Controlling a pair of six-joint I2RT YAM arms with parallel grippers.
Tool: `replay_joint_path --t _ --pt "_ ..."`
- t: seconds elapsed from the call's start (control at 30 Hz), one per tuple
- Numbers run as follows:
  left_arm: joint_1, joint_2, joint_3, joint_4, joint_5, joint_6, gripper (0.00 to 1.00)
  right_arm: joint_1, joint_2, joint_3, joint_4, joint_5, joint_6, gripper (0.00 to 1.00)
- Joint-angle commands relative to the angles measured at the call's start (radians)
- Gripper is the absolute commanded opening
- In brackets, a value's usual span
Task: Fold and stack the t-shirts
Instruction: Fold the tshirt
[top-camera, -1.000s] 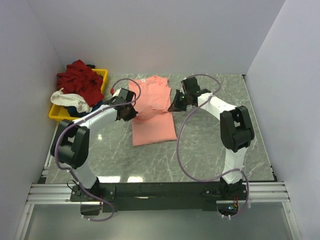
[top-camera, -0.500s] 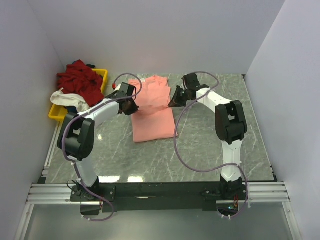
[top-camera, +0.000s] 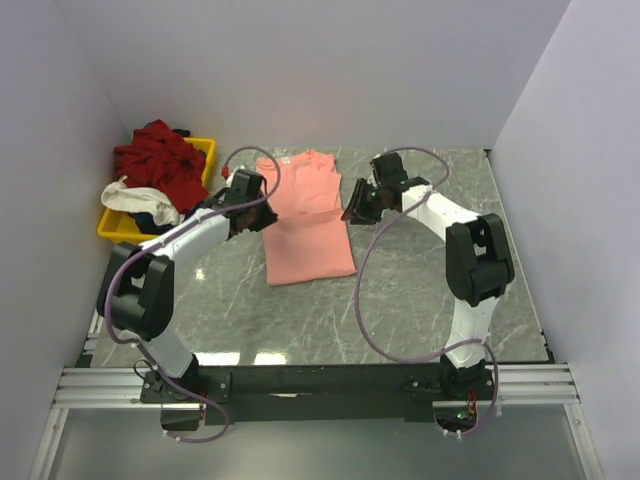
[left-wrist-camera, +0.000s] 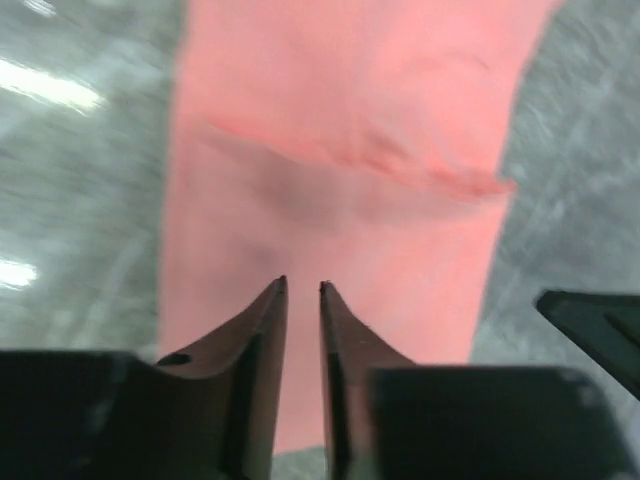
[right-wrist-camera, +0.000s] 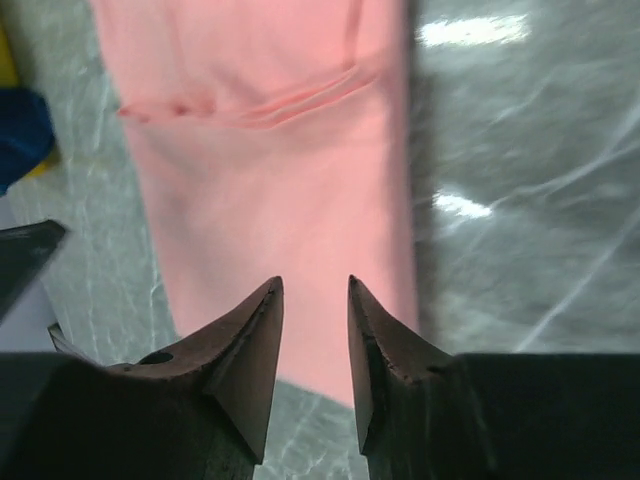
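Salmon-pink t-shirt (top-camera: 308, 215) lies flat mid-surface as a long narrow strip running far to near. A fold line crosses it partway (left-wrist-camera: 350, 165), and the far part lies about as wide as the near part. Its far edge is close to the back wall. Its near edge stops well short of the arm bases.

Left arm (top-camera: 190, 235) reaches in from the left, its jaws over the shirt's left edge. In the left wrist view they are parted by a narrow slit, with nothing pinched and pink cloth showing through the gap. Right arm (top-camera: 440, 212) reaches in from the right, its jaws over the shirt's right edge. They are parted a bit wider, with nothing between them and cloth visible below. Both hover clear of the cloth.

Grey marbled surface (top-camera: 430, 290) shows bare to the right of the shirt up to the right wall, and in front of the near edge. The left side is tighter. Yellow tray (top-camera: 207, 150) sits in the far-left corner, well apart from the pink shirt. Dark red t-shirt (top-camera: 155, 160) is heaped on top, white t-shirt (top-camera: 130, 195) hangs over the tray's near rim, and blue t-shirt (top-camera: 158, 215) peeks out under it. All three are crumpled.
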Motion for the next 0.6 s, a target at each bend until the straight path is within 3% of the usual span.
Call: replay_joint_path --t 0.0,0.17,0.3,0.57 --pt "-0.073 -0.05 -0.067 0.085 0.036 -0.04 0.23 0.061 -0.103 -0.08 0.078 0.02 -0.005 0.39" --pt "-0.114 -0.034 -0.153 0.145 0.048 -0.086 0.01 0.094 -0.115 -0.2 0.127 -0.002 0.012 0.3" --pt "-0.122 -0.04 -0.259 0.188 0.064 -0.098 0.01 0.091 -0.126 -0.342 0.172 0.009 0.015 0.23" --pt "-0.123 -0.104 -0.384 0.216 0.062 -0.111 0.01 0.071 -0.185 -0.464 0.204 0.014 0.009 0.22"
